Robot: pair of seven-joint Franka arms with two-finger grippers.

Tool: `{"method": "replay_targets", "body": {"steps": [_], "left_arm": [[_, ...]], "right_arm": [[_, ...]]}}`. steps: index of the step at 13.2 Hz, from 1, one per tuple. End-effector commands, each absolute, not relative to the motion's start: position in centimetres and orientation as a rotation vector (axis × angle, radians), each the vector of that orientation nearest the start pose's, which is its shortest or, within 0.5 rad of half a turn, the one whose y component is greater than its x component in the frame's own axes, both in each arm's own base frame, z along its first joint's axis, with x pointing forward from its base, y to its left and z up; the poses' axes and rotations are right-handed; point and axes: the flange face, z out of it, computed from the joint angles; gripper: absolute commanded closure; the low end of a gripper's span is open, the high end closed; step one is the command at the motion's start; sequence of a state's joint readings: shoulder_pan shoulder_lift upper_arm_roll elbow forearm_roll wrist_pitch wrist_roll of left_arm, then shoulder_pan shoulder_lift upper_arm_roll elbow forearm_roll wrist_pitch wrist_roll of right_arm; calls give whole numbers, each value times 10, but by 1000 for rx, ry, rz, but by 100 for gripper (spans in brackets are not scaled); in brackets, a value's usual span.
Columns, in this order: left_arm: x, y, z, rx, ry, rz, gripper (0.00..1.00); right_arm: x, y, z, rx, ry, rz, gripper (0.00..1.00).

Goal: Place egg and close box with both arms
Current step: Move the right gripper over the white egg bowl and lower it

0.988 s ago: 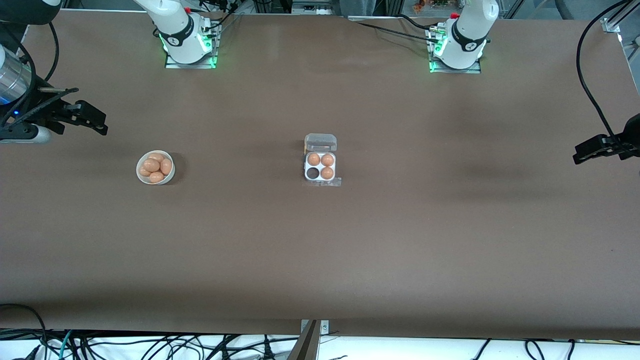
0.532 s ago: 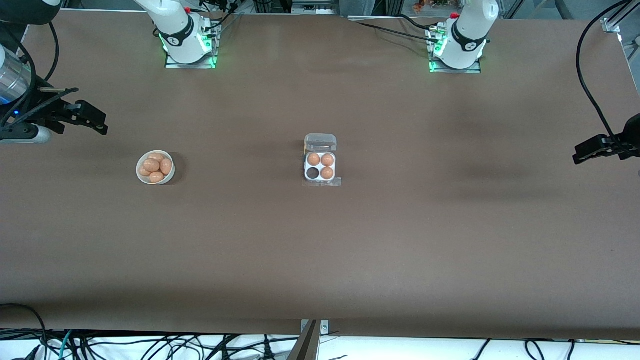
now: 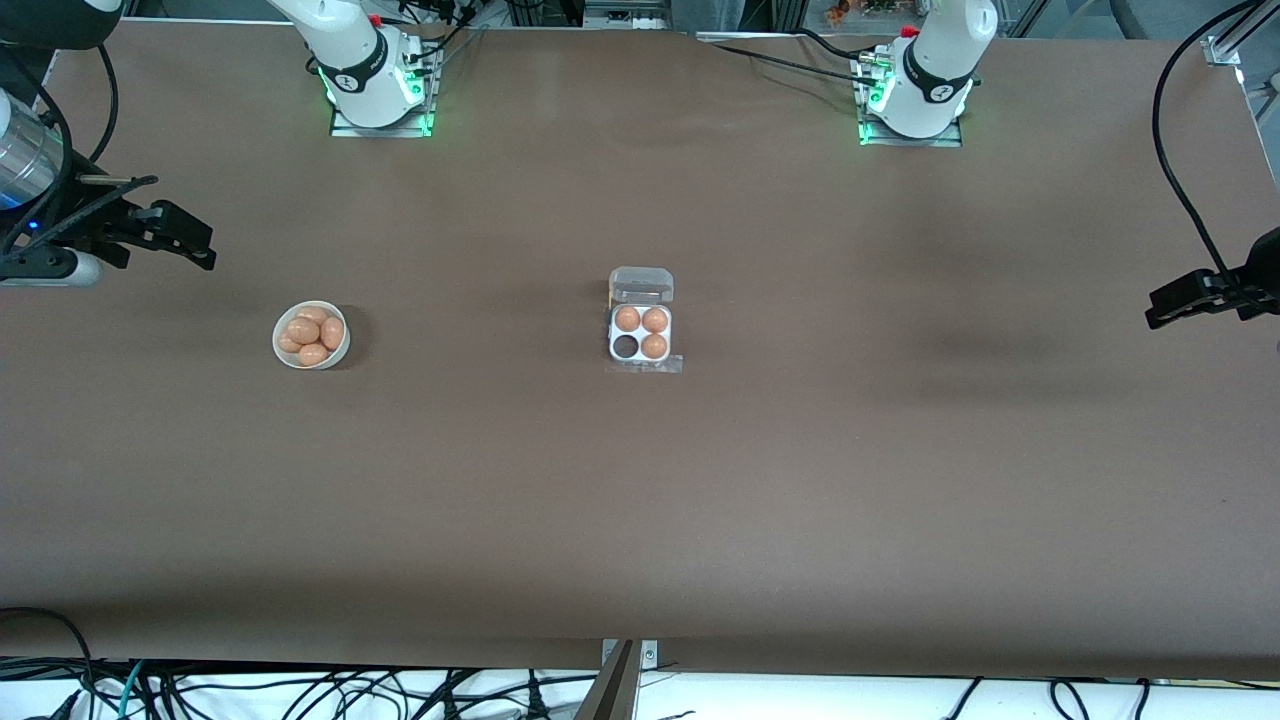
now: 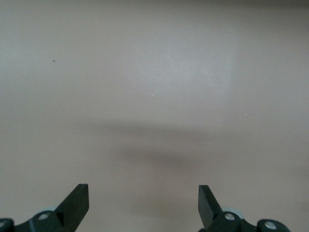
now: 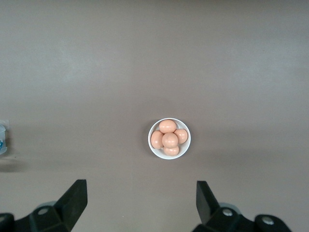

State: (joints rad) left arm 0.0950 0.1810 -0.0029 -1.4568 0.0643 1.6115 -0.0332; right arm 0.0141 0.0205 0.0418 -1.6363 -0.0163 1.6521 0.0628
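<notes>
The box [image 3: 641, 332] sat in the middle of the table [image 3: 640, 500] with its clear lid [image 3: 641, 284] thrown back toward the robots' bases, and three of its four cells held brown eggs; the one empty cell [image 3: 626, 346] was on the side nearer the front camera, toward the right arm's end. The egg [image 5: 169, 139] to be placed had not yet been taken: it lay among the others heaped in a white bowl [image 3: 311, 335], well apart from the box toward the right arm's end of the table. The right gripper [image 5: 140, 203] hung high above that end of the table, its fingers spread wide and empty, the bowl showing between them in its wrist view. The left gripper [image 4: 144, 203] waited above bare table at the left arm's end, also wide apart and holding nothing. The task seemed to be at its very start, with the pick not begun. The next move would call for the right arm to descend over the bowl and close gently on a top egg, probably the one lying highest in the heap, though which sat uppermost was hard to judge from so high. The round, smooth shells would slip under an off-centre pinch.
</notes>
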Motion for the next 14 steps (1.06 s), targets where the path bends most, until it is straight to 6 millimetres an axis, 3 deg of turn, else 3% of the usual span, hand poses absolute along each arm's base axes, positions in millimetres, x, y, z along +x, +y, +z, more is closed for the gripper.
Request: {"method": "replay_targets", "body": {"steps": [1, 3, 5, 7, 10, 12, 14], "left_arm": [[609, 66, 580, -3080, -169, 49, 0], [609, 66, 580, -3080, -169, 49, 0], [609, 66, 580, -3080, -171, 49, 0], [609, 66, 580, -3080, -169, 49, 0], [609, 66, 579, -3080, -171, 51, 0], [610, 66, 579, -3081, -169, 51, 0], [610, 66, 579, -3081, -169, 51, 0]], "right_arm": [[564, 29, 584, -3169, -11, 27, 0], [577, 31, 544, -3195, -59, 159, 0], [588, 19, 497, -3205, -14, 309, 0], [593, 9, 455, -3197, 8, 315, 0], [574, -11, 399, -3194, 29, 223, 0], [560, -12, 363, -3194, 25, 152, 0], [537, -12, 340, -3191, 17, 61, 0]]}}
